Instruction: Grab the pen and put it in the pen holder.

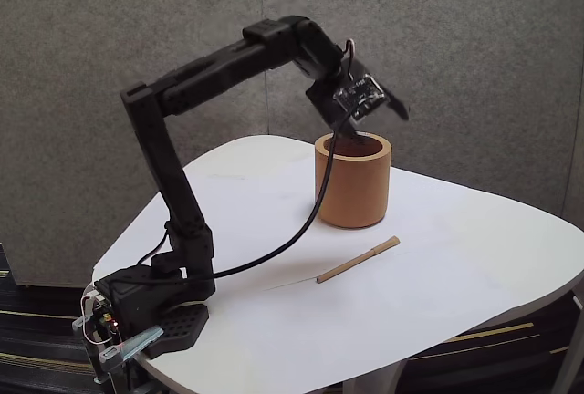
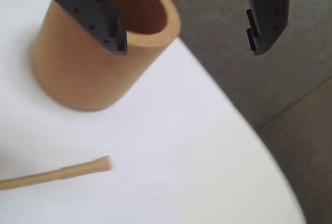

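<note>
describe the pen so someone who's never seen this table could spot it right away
On the white table stands a stout orange-brown cup. Just in front of it in the fixed view, apart from it, lies the pen: a thin, straight, tan stick, unlike the curving black cable nearby.

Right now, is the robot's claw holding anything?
No. The gripper is open and empty, up by the pen holder. The pen lies on the table.

The pen [image 2: 54, 173] runs off the wrist view's left edge (its thinner end unseen).
</note>
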### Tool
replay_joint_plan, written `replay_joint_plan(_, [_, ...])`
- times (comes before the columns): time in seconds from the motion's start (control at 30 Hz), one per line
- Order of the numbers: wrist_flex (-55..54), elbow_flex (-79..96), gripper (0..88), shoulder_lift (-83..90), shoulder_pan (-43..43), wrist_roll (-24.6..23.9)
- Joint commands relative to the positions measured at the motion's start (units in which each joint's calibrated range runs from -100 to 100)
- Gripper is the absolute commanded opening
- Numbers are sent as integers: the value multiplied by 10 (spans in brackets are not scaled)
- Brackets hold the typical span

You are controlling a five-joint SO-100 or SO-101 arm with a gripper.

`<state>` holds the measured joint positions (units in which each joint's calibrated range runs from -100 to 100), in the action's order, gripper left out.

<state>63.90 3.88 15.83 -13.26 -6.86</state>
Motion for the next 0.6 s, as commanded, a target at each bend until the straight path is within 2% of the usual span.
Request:
replay_joint_plan(0.0, [35,50,330,-28,-3,-1])
replay_joint_plan(0.2, [32,97,330,-80,-11,-5])
replay_joint_plan(0.57, [26,115,330,-112,-12,-123])
